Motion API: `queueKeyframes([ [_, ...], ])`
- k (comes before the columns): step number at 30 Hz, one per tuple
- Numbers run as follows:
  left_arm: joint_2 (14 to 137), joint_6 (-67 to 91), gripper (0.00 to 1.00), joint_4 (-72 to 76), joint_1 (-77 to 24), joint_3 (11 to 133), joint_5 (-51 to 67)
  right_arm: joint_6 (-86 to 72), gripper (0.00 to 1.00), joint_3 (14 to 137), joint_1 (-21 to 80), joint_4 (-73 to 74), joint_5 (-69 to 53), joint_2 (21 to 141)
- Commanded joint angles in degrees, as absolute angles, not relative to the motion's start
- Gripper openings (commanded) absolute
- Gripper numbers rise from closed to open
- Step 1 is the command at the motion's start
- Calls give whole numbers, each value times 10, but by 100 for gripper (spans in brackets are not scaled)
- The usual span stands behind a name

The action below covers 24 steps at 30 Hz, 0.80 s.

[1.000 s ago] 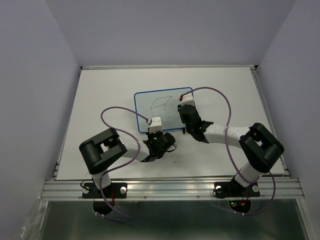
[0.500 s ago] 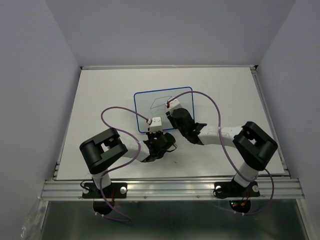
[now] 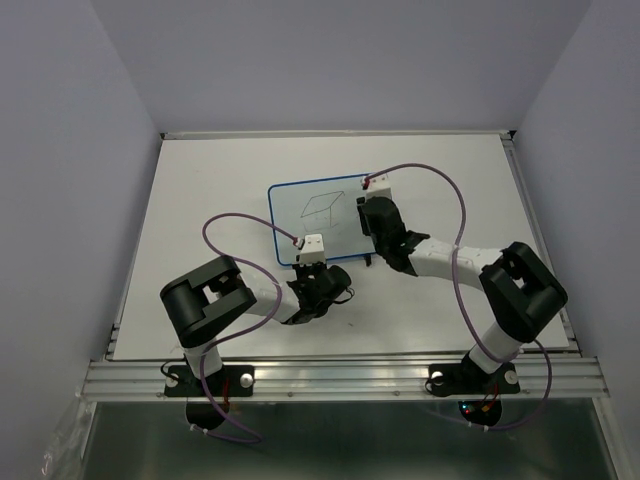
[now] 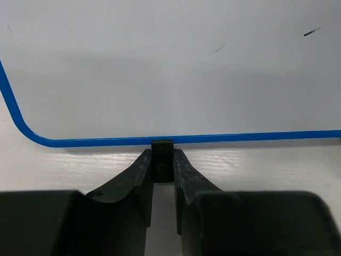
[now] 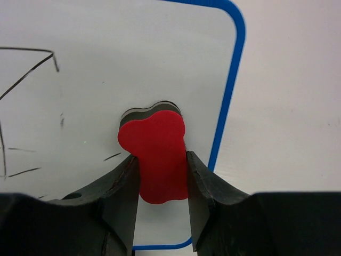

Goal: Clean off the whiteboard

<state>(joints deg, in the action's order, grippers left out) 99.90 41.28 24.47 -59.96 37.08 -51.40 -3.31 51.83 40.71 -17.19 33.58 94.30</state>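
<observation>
Top external view: right gripper [image 5: 160,165], clamping the red eraser [image 5: 154,140], is swinging back from mid-board to the right rim of the whiteboard [image 3: 300,235], which is standing upright mid-table. Cube drawing [image 3: 320,208] is still showing, so more strokes are probably needed. Left gripper [image 4: 162,166] is pinching the black foot [image 4: 162,146], steadying the board.

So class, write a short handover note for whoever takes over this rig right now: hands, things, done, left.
Left hand: shut on the small black foot at the bottom rim of the white, blue-rimmed whiteboard.
Right hand: shut on the red eraser block, over the board's right side.
Done: board steadied, eraser in position.
Left: wipe off the black line drawing.
</observation>
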Motion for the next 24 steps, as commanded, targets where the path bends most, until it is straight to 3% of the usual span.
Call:
queueKeyframes([
  [1,1039,421,0,230,-594,354,-430,-54,1,524,389,-178,359,920],
  [8,1039,419,0,230,-594,355,-432,-9,1,509,402,-178,228,917],
  [17,1038,417,0,230,-594,357,-435,3,1,510,470,-163,181,972],
  [24,1041,418,0,230,-594,357,-435,4,1,519,481,-164,228,961],
])
